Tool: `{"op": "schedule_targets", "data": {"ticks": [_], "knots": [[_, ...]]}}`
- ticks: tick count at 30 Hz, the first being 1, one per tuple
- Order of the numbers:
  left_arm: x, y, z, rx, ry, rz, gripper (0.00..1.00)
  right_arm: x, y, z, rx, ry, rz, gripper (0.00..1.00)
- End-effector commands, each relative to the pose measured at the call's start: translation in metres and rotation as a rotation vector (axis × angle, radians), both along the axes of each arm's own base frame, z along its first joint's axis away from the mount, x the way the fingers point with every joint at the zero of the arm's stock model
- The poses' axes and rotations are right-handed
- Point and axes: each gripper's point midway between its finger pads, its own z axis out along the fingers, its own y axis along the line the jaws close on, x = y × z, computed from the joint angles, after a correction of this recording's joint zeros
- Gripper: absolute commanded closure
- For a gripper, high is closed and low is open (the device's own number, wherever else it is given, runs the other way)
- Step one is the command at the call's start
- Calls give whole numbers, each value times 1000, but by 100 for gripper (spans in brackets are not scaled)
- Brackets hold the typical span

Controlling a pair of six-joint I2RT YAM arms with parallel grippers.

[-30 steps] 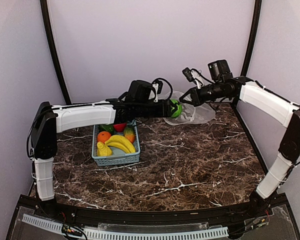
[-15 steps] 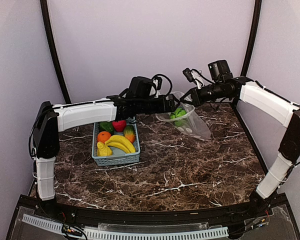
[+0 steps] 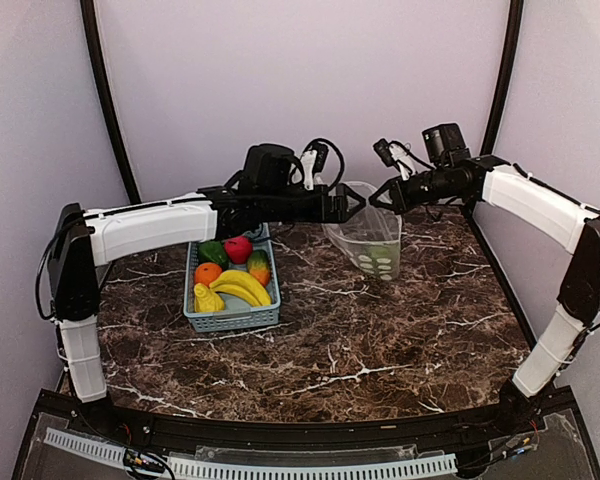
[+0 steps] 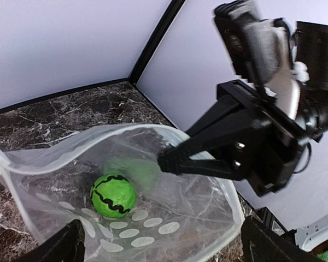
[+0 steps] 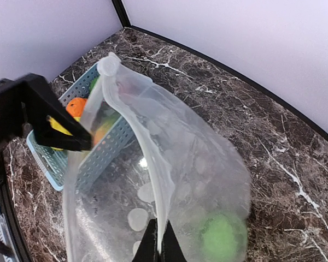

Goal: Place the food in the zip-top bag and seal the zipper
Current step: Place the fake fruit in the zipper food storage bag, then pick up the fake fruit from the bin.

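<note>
The clear, dotted zip-top bag (image 3: 368, 240) hangs at the far right-centre of the marble table (image 3: 400, 340), mouth up, with one green toy fruit (image 4: 113, 195) inside. Our right gripper (image 3: 388, 192) is pinched on its rim. Our left gripper (image 3: 354, 205) gapes empty just left of it. We should fetch the banana (image 3: 242, 287) from the blue basket (image 3: 235, 318) to the left while keeping the mouth wide. Neighbouring fruit may crowd our fingers. The zipper (image 5: 153, 180) seems unsealed.

Bag (image 4: 153, 218): you are seeing clear plastic carrying white polka dots.
Toy fruit (image 4: 113, 195): showing bright green, wearing a black zigzag.
Basket (image 3: 235, 318): showing light blue.
Bench (image 3: 400, 330): showing dark brown marble, running white veins.
</note>
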Motion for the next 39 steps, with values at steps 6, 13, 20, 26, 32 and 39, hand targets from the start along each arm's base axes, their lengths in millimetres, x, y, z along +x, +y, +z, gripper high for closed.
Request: {"op": "schedule_targets", "data": {"ticks": [6, 13, 20, 26, 32, 39], "knots": [[5, 182, 15, 294, -214, 550, 1, 16, -30, 9, -38, -99, -58, 100], [-7, 301, -58, 478, 136, 612, 1, 12, -44, 21, -39, -141, -69, 100], [-30, 332, -32, 603, -56, 595, 1, 3, -44, 23, -39, -148, -45, 100], [-37, 368, -13, 797, -110, 679, 1, -2, -46, 32, -40, -181, -36, 100], [-58, 340, -38, 646, 35, 540, 18, -2, -48, 28, -57, -188, -43, 100], [-79, 317, -89, 556, 344, 478, 45, -1, -48, 19, -64, -182, -41, 100]]}}
